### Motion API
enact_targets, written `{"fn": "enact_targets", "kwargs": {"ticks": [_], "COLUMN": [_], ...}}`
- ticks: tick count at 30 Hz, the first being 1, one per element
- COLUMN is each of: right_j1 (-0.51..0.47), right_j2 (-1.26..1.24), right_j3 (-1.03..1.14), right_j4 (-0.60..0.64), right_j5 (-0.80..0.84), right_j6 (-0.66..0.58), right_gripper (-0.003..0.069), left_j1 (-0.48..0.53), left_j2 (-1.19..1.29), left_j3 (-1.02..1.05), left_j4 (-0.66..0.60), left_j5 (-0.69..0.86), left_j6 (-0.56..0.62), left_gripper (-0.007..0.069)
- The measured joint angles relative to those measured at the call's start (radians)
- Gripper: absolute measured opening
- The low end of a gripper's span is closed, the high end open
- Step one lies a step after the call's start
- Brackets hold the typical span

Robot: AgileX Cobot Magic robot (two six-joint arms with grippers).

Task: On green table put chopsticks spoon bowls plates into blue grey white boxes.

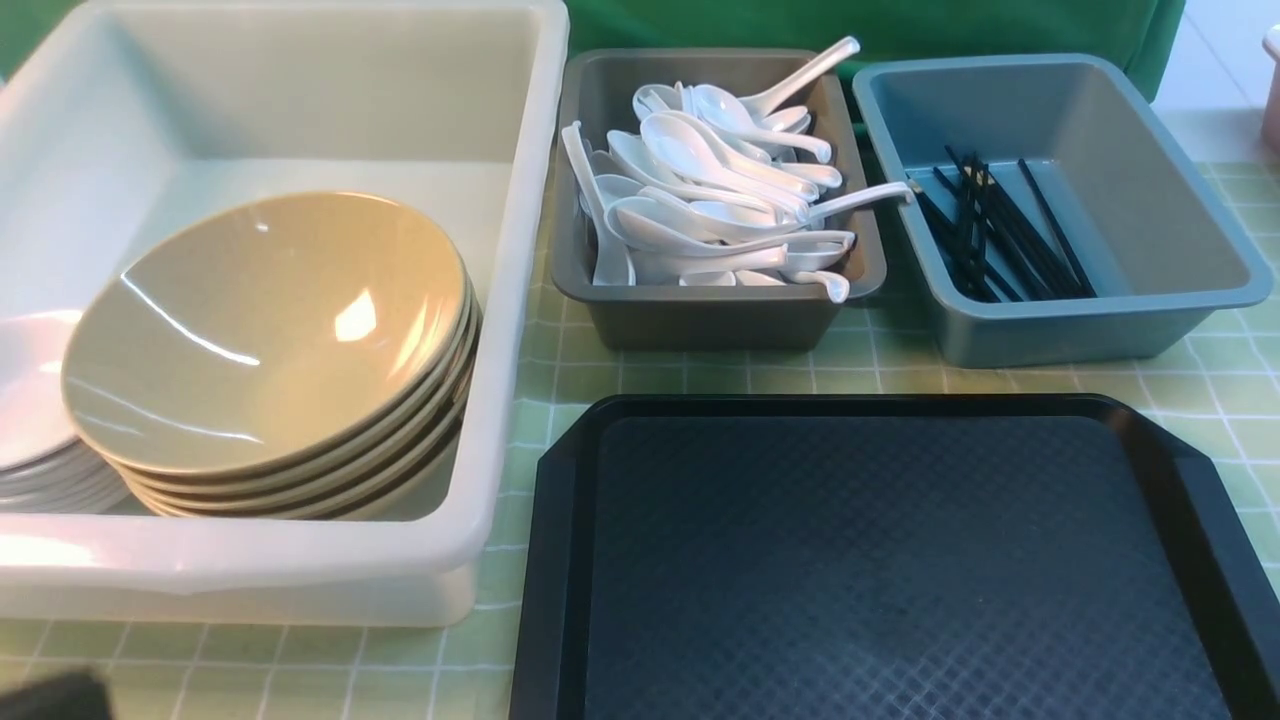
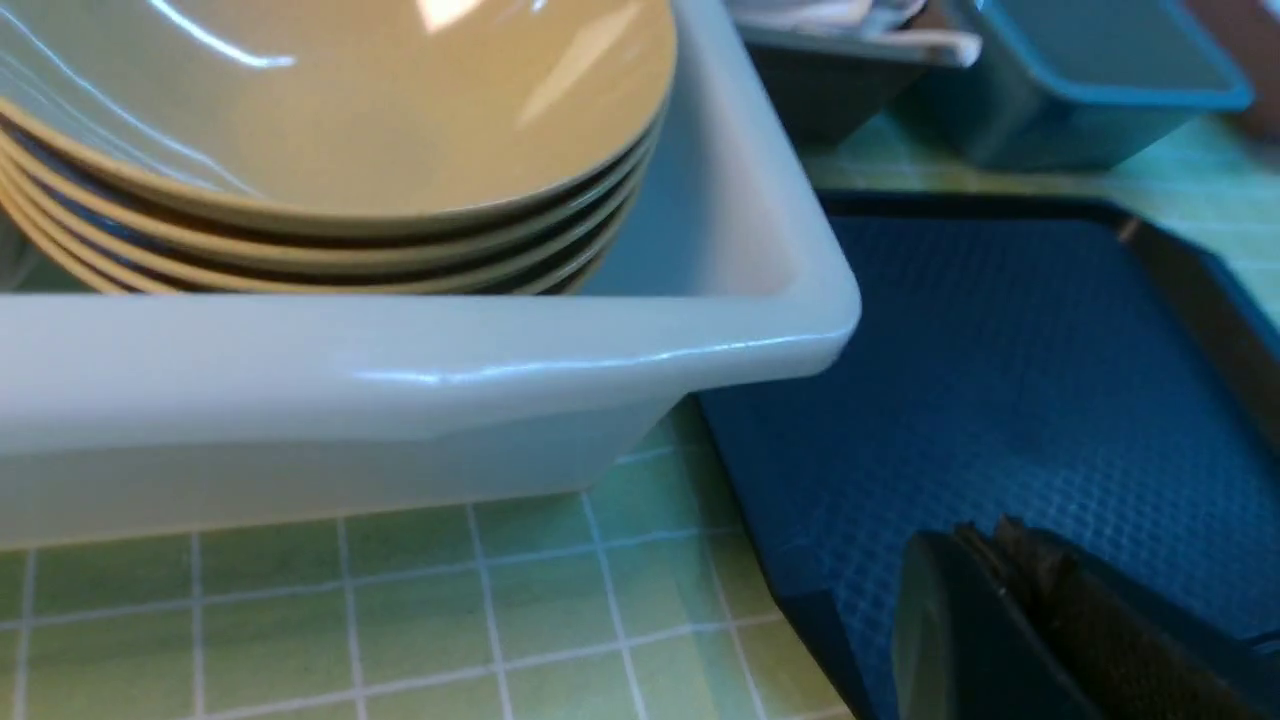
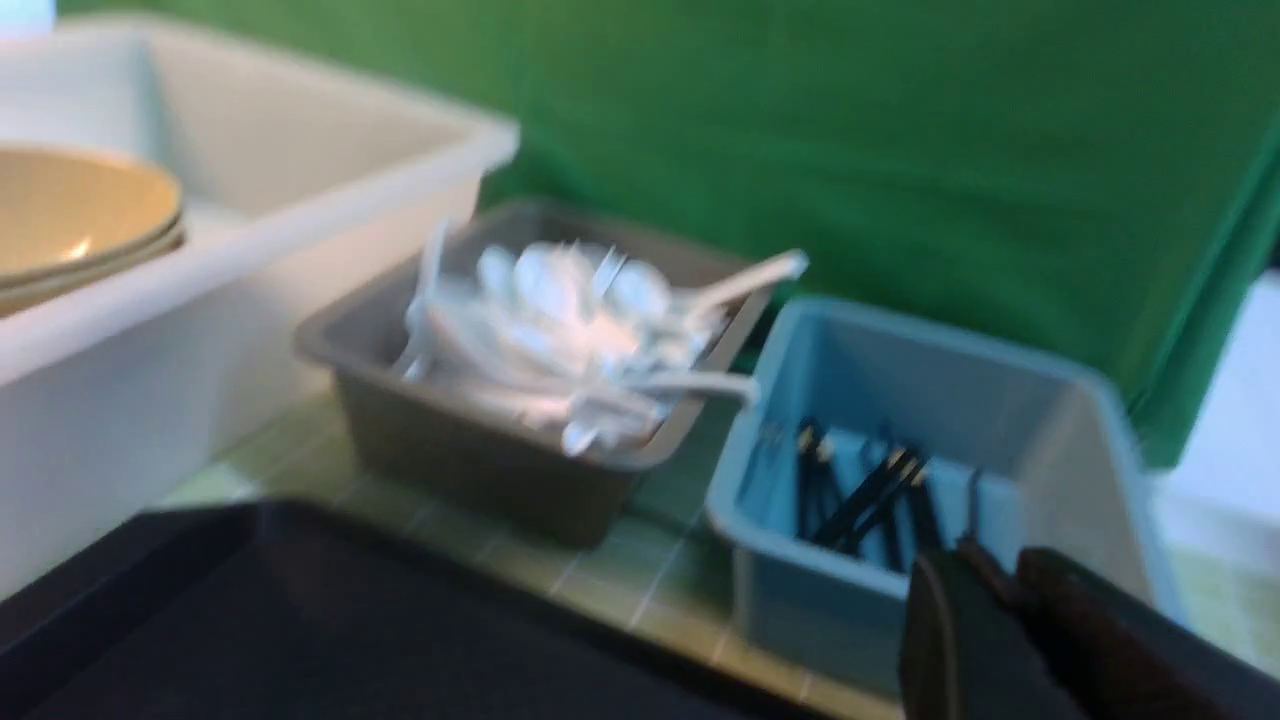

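- Your bowls [image 1: 265,340] and plates [image 1: 30,400] sit stacked at the white box's [image 1: 300,575] near side, sorted by kind.
- Spoons [image 1: 715,200] fill the grey box [image 1: 700,315]; chopsticks [image 1: 1000,230] lie in the blue box [image 1: 1080,325].
- Tray [image 1: 880,560] looks bare.
- Left gripper [image 2: 1010,560] closed, empty; right gripper [image 3: 1000,590] nearly closed, empty.

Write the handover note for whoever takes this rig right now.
Left pincer: shut, empty, in front of the white box.
Right pincer: looks nearly closed, nothing visibly held, near the blue-grey box.
Bowls and plates: stacked in the white box.
Spoons: piled in the grey box.
Chopsticks: in the blue-grey box.
Done: everything visible is boxed.
Left: nothing visible on the tray or green table.
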Motion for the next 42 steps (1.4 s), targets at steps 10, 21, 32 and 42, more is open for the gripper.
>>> {"fn": "enact_targets", "kwargs": {"ticks": [10, 21, 32, 42], "right_j1": [0.017, 0.017, 0.017, 0.017], "right_j2": [-0.066, -0.066, -0.066, -0.066], "right_j3": [0.065, 0.065, 0.065, 0.065], "right_j4": [0.002, 0.002, 0.002, 0.002], "right_j5": [-0.035, -0.032, -0.030, -0.030], "right_j6": [0.003, 0.003, 0.003, 0.003], "right_gripper": [0.0089, 0.0099, 0.0099, 0.0104], "left_j1": [0.000, 0.000, 0.003, 0.101], "left_j2": [-0.118, -0.118, -0.120, -0.120], "left_j3": [0.040, 0.041, 0.206, 0.527], "left_j4": [0.024, 0.030, 0.209, 0.302], "left_j5": [-0.135, -0.157, -0.355, -0.614], "left_j6": [0.000, 0.000, 0.022, 0.020], "left_gripper": [-0.0002, -0.0002, -0.0002, -0.0002]}}
